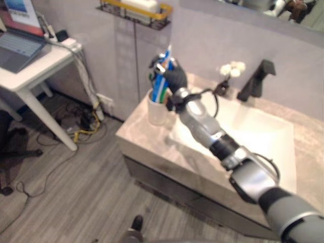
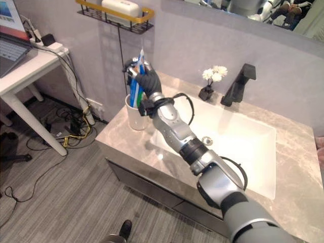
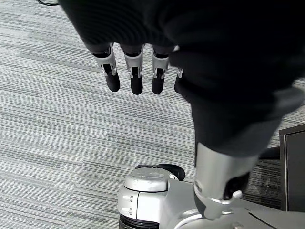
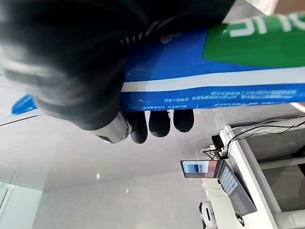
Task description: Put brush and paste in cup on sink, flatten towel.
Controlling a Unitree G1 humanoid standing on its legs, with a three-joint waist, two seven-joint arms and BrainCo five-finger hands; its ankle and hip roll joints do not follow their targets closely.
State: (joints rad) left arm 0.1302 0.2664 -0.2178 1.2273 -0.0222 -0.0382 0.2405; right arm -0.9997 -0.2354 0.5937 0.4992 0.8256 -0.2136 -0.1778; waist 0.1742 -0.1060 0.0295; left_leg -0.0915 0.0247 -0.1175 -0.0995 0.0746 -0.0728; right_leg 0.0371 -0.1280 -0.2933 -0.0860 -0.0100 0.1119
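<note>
Toothpaste [image 2: 135,83], a blue, green and white tube, stands nearly upright with its lower end in the white cup [image 2: 135,117] at the sink [image 2: 238,139] counter's corner, my right hand [image 2: 147,81] curled around it. My right wrist view shows fingers [image 4: 159,123] wrapped over the tube. My left hand [image 3: 136,71] hangs open above the floor [image 3: 57,133].

Head views overlook sink [image 2: 243,136]; wrist views close.
</note>
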